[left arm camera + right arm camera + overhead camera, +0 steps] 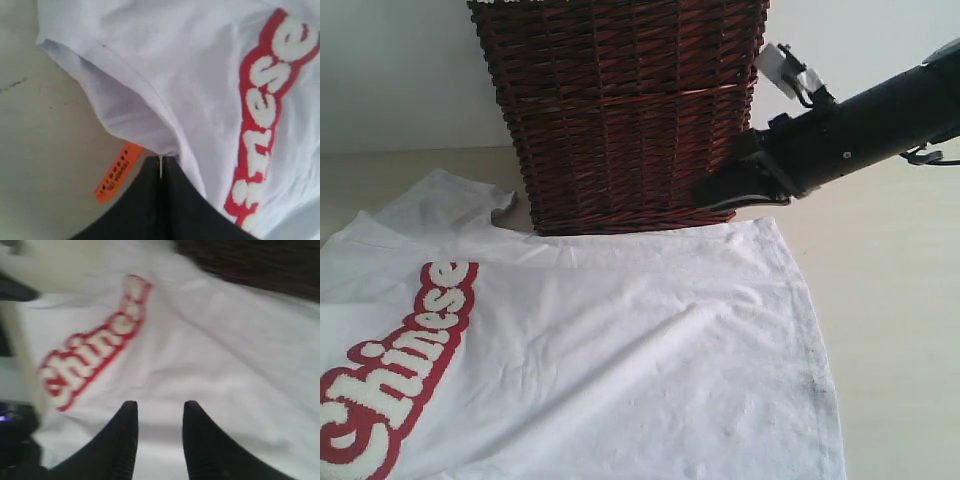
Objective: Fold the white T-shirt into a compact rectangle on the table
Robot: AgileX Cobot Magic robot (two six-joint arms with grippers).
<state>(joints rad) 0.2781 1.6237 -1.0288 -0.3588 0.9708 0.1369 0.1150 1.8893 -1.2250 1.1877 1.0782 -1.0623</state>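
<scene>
The white T-shirt (650, 360) lies spread on the desk (900, 330), print up, filling the exterior view from the centre down to 6 and 8 o'clock, one sleeve out at 10 o'clock. I see no fold in it, so I judge the whole folding is still ahead. My left end effector (161, 162) is pressed together in the air above the neck hem and the orange tag (118, 171); a pale sliver sits between its tips, but I cannot tell if cloth is pinched. My right end effector (159, 415) stands apart and empty above the shirt. The count: one shirt, one tag, one wicker basket (620, 110) at 12 o'clock, two end effectors.
</scene>
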